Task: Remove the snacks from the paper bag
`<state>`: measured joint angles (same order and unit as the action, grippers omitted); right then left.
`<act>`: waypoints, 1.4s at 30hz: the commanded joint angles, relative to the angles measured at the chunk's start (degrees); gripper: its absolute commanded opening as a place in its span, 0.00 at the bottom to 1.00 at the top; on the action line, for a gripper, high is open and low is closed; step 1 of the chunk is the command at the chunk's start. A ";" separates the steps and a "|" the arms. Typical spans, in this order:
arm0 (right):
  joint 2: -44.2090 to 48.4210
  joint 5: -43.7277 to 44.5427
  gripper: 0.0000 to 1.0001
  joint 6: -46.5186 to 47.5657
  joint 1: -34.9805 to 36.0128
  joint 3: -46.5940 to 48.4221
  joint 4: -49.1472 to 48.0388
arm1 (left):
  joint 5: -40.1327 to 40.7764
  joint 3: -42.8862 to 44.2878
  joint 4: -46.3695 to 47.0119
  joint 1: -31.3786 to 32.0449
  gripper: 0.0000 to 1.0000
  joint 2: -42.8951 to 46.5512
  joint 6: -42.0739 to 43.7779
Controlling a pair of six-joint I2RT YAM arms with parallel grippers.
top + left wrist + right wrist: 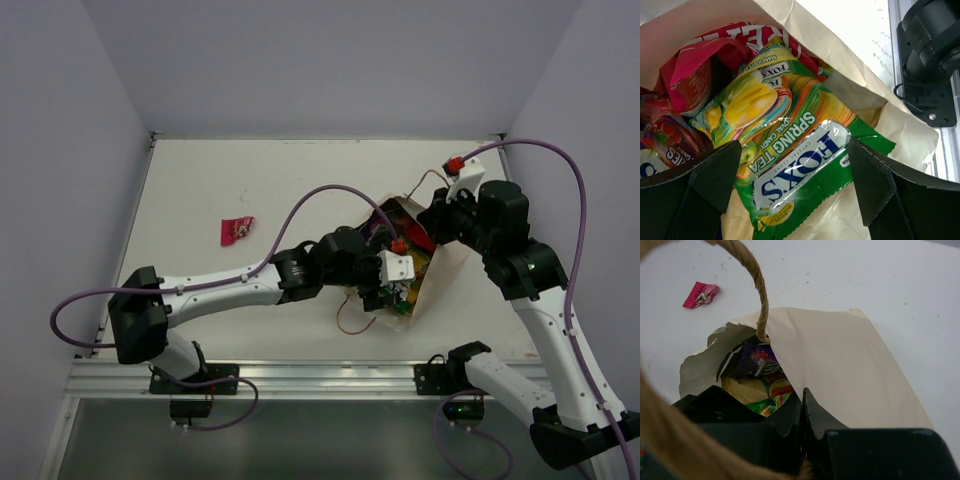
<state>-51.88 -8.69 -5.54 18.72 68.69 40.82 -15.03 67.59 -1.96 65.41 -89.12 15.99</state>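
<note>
The cream paper bag [447, 262] lies on its side mid-table, mouth towards the left arm. My left gripper [393, 288] is open inside the mouth. In the left wrist view it [795, 150] straddles a green-yellow Fox's packet [805, 172], with a red packet [700, 75] and others behind. My right gripper [432, 226] is shut on the bag's upper rim. In the right wrist view it [801, 392] pinches the paper wall [840, 365] beside a brown cord handle [758, 290]. A purple packet [758, 360] shows inside. A pink-red packet [237, 230] lies on the table to the left.
White walls enclose the table on the left, back and right. An aluminium rail [300, 378] with both arm bases runs along the near edge. The right arm's base [932, 60] shows just past the bag in the left wrist view. A second cord handle [352, 318] lies loose in front of the bag.
</note>
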 commanded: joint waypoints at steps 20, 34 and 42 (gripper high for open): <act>2.66 -2.39 0.05 -1.23 0.00 0.22 -4.43 | -1.24 -0.97 -7.36 0.25 0.92 3.60 9.50; 2.75 -3.35 0.06 -1.66 0.00 -0.13 -4.87 | 4.13 -1.06 0.28 0.16 0.89 2.37 5.72; 2.83 -4.06 0.06 -1.75 0.00 -0.22 -4.96 | 3.96 -0.71 5.38 0.07 0.89 1.23 3.18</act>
<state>-50.83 -10.13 -6.00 18.72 67.83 40.69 -11.44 65.04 -2.04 65.41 -87.33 21.28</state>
